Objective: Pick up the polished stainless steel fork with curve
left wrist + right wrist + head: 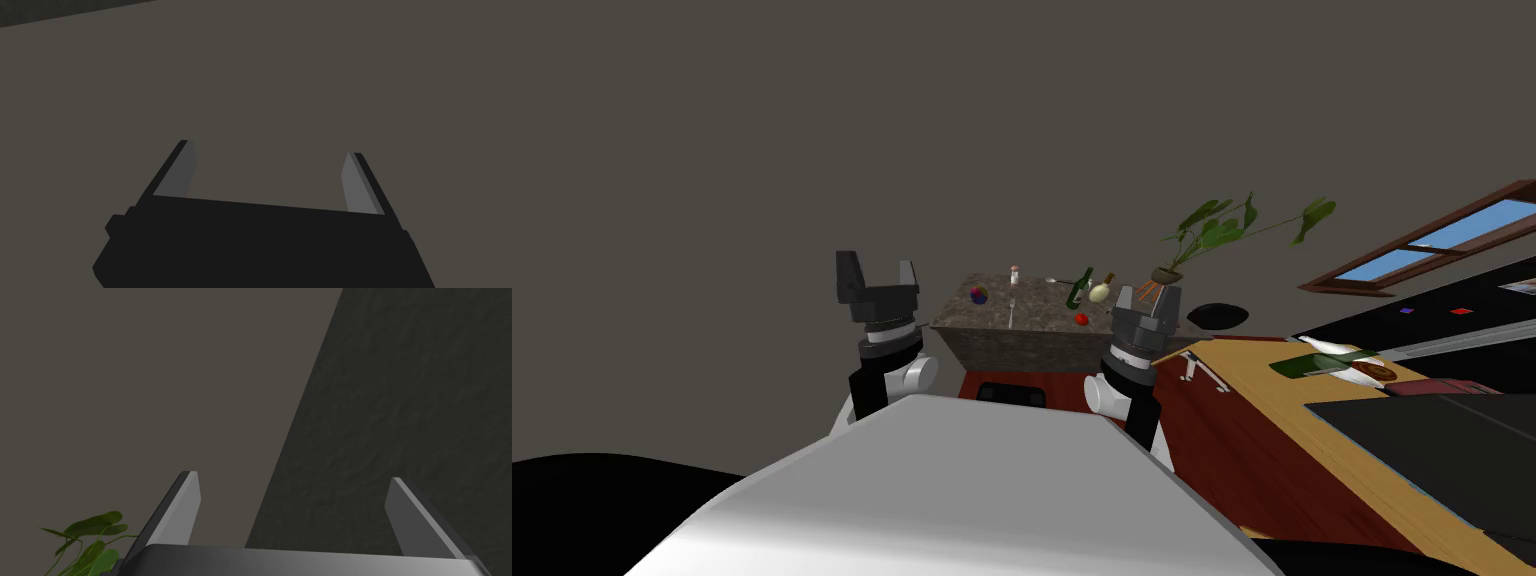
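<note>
Grey-walled room: nearest, both arms are raised, the left gripper [877,268] and right gripper [1147,297] each spread wide and empty. Farther ahead, a stone-topped table [992,345] carries the fork [1011,308] near its middle, between a purple ball [979,295] on the left and a green bottle [1080,288] on the right.

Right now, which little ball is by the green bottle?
The red ball, right by the green bottle; the purple ball sits apart, toward the left side of the table.
</note>
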`<state>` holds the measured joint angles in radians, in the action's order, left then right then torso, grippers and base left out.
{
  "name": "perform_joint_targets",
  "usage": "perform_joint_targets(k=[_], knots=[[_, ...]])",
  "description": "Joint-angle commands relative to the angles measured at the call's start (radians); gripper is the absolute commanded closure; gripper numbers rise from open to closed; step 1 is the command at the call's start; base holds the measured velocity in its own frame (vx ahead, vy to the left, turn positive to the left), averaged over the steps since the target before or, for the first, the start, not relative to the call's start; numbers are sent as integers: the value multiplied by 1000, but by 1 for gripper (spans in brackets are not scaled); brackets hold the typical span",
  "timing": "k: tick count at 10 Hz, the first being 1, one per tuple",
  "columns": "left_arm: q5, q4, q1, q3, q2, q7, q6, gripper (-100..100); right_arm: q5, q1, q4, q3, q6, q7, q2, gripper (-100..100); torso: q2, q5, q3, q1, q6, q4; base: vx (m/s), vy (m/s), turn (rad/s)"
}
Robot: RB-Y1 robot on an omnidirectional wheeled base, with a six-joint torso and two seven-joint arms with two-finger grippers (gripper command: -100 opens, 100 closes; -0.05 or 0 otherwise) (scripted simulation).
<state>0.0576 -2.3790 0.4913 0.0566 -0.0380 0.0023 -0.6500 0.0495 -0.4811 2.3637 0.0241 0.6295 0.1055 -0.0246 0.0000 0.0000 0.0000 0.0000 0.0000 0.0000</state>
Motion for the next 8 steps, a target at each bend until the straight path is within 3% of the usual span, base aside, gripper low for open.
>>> perform_joint_targets(k=[1,3,6,7,8], knots=[[4,7,-5,5,50,15,19,-100,0,0,0,0,0,0,0,0,0,0,0,0,0,0,3,-14,-50],[13,21,-16,16,111,50,62,-100,0,0,0,0,0,0,0,0,0,0,0,-1,0,0,5,-39,-69],[35,53,-43,43,196,132,156,-100,0,0,0,0,0,0,0,0,-1,-1,0,-4,0,0,7,-70,-134],[35,53,-43,43,196,134,167,-100,0,0,0,0,0,0,0,0,0,-1,0,-5,0,0,6,-50,-42],[44,65,-54,54,218,170,210,-100,0,0,0,0,0,0,0,0,-1,-1,0,-4,0,0,9,-53,-115]])
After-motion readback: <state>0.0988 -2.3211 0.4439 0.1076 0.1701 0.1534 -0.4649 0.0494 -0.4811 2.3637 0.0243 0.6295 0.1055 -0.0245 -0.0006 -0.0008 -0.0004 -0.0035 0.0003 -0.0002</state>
